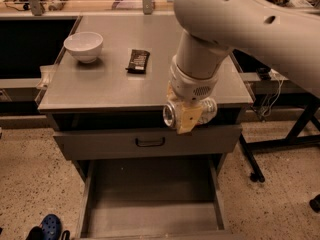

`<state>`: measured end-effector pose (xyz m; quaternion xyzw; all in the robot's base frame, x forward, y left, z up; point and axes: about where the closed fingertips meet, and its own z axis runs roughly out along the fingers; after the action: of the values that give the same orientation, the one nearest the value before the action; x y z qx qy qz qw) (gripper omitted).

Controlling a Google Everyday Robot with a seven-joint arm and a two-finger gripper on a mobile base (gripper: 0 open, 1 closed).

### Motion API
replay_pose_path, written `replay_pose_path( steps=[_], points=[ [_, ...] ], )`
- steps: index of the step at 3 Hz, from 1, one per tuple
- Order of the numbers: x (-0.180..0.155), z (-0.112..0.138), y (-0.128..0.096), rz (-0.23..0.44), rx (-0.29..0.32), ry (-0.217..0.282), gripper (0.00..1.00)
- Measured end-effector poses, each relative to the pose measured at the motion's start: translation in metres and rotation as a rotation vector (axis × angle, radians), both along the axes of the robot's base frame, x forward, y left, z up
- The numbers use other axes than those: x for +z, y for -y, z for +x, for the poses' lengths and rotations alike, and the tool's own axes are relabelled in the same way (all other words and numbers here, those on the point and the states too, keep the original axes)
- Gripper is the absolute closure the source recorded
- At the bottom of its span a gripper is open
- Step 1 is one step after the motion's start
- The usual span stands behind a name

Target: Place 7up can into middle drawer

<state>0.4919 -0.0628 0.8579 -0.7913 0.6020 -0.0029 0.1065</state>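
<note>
Sideways, pincer (187, 123) grips 7up can (170, 115) at cabinet (110, 86) edge — middle drawer (150, 209) open below.

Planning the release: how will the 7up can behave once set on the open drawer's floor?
Likely rolls: the 7up can lies sideways in the end effector, held above the middle drawer, whose floor is flat and bare. Its shiny metal skin looks slippery, so it may also slide.
</note>
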Motion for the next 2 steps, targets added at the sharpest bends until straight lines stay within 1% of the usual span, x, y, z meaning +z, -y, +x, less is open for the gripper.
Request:
replay_pose_path(
  steps=[1, 2],
  points=[
    [-0.075, -0.005, -0.016, 0.184, -0.025, -0.103, 1.00],
    [-0.144, -0.005, -0.030, 0.269, -0.084, -0.218, 1.00]
  ],
)
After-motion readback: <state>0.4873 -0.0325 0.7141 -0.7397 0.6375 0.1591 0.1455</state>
